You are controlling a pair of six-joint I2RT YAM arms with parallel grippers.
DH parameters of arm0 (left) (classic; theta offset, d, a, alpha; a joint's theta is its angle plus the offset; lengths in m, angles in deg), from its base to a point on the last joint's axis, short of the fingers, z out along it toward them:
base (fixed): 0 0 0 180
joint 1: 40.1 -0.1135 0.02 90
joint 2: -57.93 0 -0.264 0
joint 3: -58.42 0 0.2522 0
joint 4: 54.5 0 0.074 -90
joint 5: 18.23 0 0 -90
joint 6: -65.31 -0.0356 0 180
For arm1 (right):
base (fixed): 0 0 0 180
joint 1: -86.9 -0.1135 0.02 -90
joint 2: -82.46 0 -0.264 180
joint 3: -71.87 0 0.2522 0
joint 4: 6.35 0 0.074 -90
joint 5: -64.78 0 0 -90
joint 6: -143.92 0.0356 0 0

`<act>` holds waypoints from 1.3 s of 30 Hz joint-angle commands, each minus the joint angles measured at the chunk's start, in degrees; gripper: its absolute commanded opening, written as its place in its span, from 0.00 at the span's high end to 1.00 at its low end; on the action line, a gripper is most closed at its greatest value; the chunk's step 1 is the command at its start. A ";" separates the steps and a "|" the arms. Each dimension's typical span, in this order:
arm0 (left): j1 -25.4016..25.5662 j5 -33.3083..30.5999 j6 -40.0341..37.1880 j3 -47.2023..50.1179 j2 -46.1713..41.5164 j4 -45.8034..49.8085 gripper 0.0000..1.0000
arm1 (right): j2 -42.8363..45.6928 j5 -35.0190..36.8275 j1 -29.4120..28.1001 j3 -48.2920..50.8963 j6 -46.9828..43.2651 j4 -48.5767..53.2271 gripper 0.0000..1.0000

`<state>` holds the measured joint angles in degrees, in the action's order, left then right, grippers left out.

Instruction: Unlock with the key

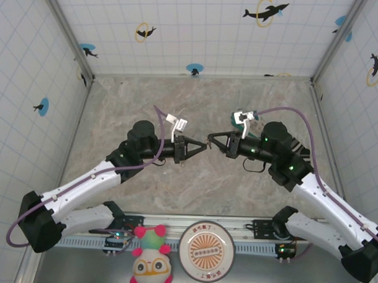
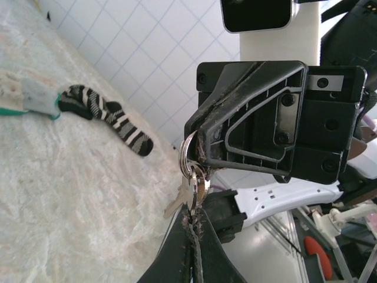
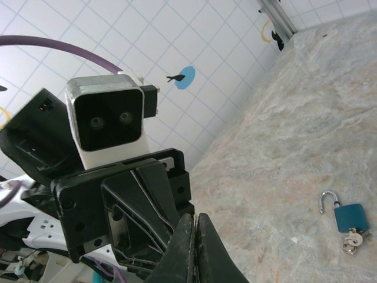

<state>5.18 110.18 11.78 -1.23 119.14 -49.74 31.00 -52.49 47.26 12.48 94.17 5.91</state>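
Hanging on its ring (image 2: 187,159) betw. the two hands, the key (image 2: 178,204) was found approx. mid-surface, held clear of the surface (image 1: 144,189). The left hand (image 1: 202,144) and right hand (image 1: 211,141) were met tip to tip there, each w/ fingers pressed fully together. The ring was seen pinched at the right hand's tip. Whether the left hand also had hold of the key couldn't be told, as key head and fingertips overlapped in the left wrist view. The key's long axis was slanted, blade pointed down and away from the ring, crosswise to the line of both hands, not along it. Both hands were equally near it, touching or just beside.

The padlock (image 3: 349,216) was laid flat on the surface, well apart from the hands and off to one side of the right hand's fingers. Its shackle (image 3: 326,201) was apparently swung open, w/ more keys (image 3: 352,240) bunched at its bottom end; whether one was seated in the keyway couldn't be told. A striped item (image 2: 112,118) was laid by a surface edge at the wall's foot. As judged, the blade would need lining up w/ the gripping hand before any approach to the lock.
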 commanded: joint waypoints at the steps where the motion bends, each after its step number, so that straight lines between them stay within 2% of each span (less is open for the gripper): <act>1: -0.19 -3.69 -6.03 -5.80 1.75 11.75 1.00 | 2.16 1.38 1.26 2.12 -1.85 -1.28 0.92; 4: -0.19 -6.14 -10.23 -10.77 5.50 21.42 1.00 | 3.40 4.33 1.87 4.54 -2.80 -0.74 0.75; 8: -0.19 -8.92 -15.65 -17.14 11.30 33.36 1.00 | 6.22 8.78 3.06 8.56 -2.88 -1.54 0.66; 11: -0.19 -8.59 -18.56 -20.37 15.05 38.90 1.00 | 7.71 9.04 3.26 10.73 -2.90 -2.95 0.58; 13: -0.19 -6.91 -20.51 -22.19 16.82 41.57 1.00 | 8.08 8.45 3.34 11.55 -2.66 -3.71 0.60; 16: -0.19 -2.67 -21.60 -22.49 16.78 41.02 1.00 | 7.93 5.54 3.43 12.74 -1.90 -6.55 0.68; 18: -0.20 -0.45 -22.09 -22.41 16.12 40.10 1.00 | 7.52 3.17 3.43 13.29 -1.09 -8.43 0.67; 23: -0.19 3.62 -22.49 -21.38 14.00 37.50 1.00 | 6.55 -0.60 3.42 14.10 0.21 -11.28 0.57; 27: -0.19 5.10 -22.56 -21.19 12.82 36.36 1.00 | 5.84 -3.33 3.43 14.21 1.41 -13.73 0.59; 33: -0.19 7.65 -22.21 -20.42 11.74 33.98 1.00 | 4.72 -4.96 3.28 14.07 2.07 -14.50 0.54; 39: -0.19 8.08 -21.97 -20.25 11.56 33.55 1.00 | 4.07 -6.99 2.47 13.73 2.73 -16.15 0.61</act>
<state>5.18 116.43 -9.51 -21.49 131.91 -14.68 35.37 -57.08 50.26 25.46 96.62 -6.48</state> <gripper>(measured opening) 0.053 0.401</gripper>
